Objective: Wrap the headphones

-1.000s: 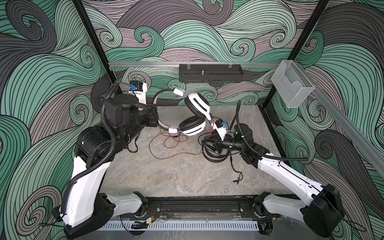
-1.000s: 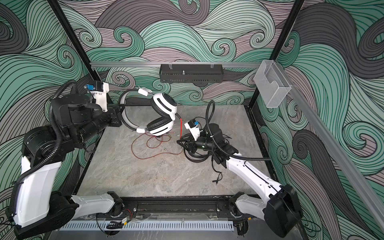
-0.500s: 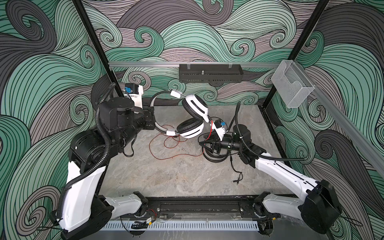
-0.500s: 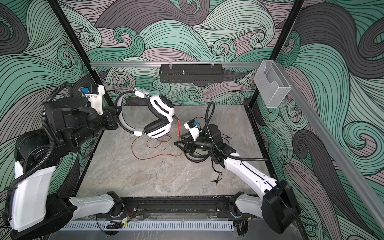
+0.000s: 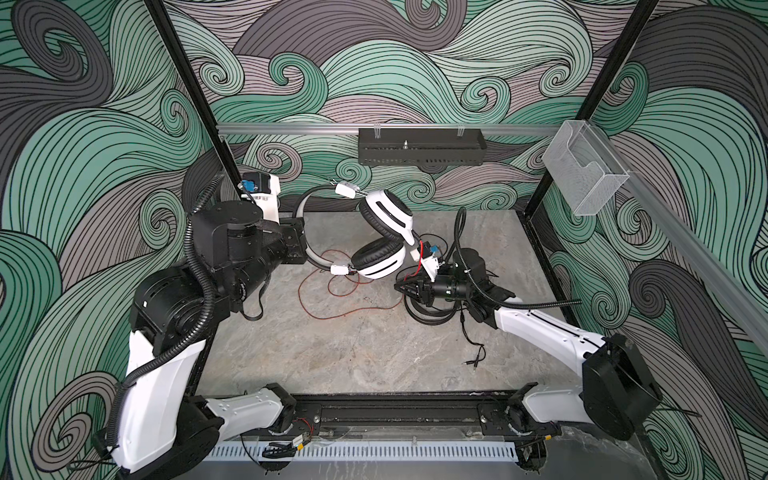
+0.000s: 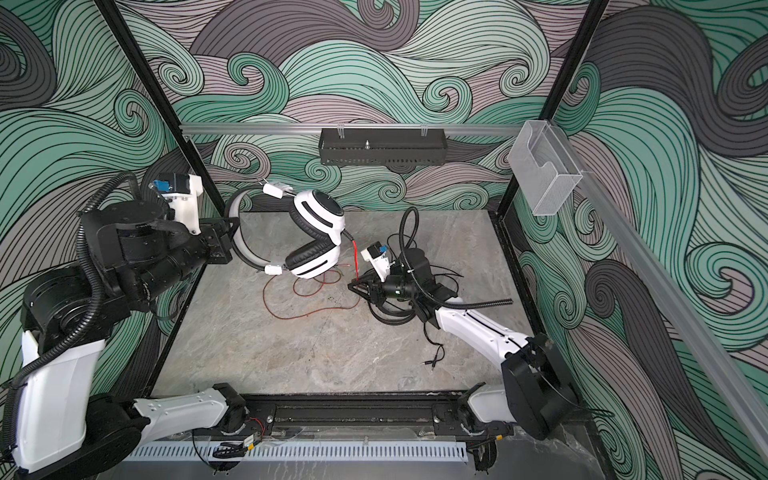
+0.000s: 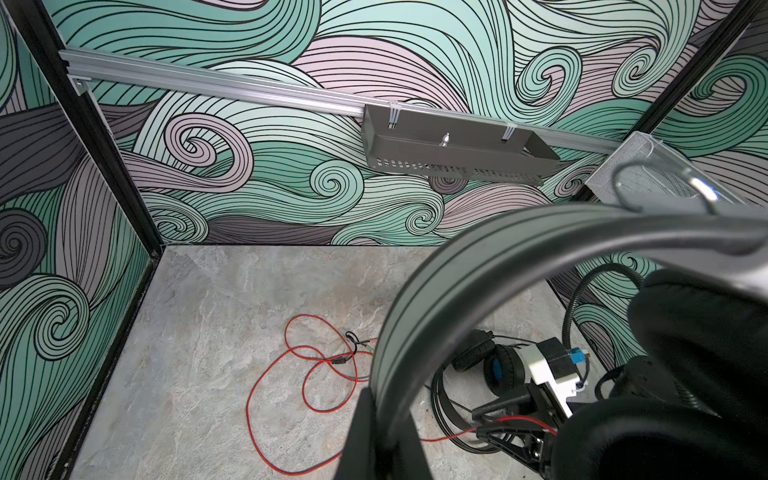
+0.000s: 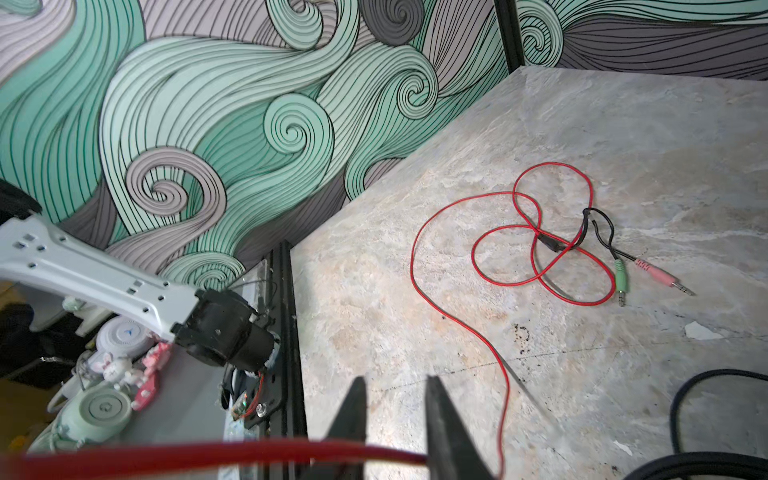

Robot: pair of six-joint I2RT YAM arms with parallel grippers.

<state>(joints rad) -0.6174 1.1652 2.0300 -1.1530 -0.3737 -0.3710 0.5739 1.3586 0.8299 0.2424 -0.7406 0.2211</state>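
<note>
The white headphones (image 5: 386, 216) (image 6: 320, 216) hang tilted above the back of the table, black ear pads facing each other. My left gripper (image 5: 297, 245) (image 6: 220, 245) (image 7: 382, 440) is shut on their grey headband (image 7: 457, 270). Their red cord (image 5: 332, 286) (image 6: 307, 291) (image 8: 457, 232) drops from a cup and loops over the table. My right gripper (image 5: 401, 286) (image 6: 353, 286) (image 8: 395, 399) is low beside the lower cup, jaws narrowly apart, with the red cord crossing them. The black headphones (image 5: 428, 316) (image 6: 390, 318) (image 7: 498, 370) lie under it.
The red cord's pink and green plugs (image 8: 640, 270) rest on the table. A black cord with a plug (image 5: 473, 357) (image 6: 434, 359) trails toward the front. A black tray (image 5: 419, 147) hangs on the back rail, and a clear box (image 5: 582, 174) sits on the right rail.
My left arm has drawn back slightly to the left with the white headphones. My right gripper has edged left to the red cord and its jaws have narrowed.
</note>
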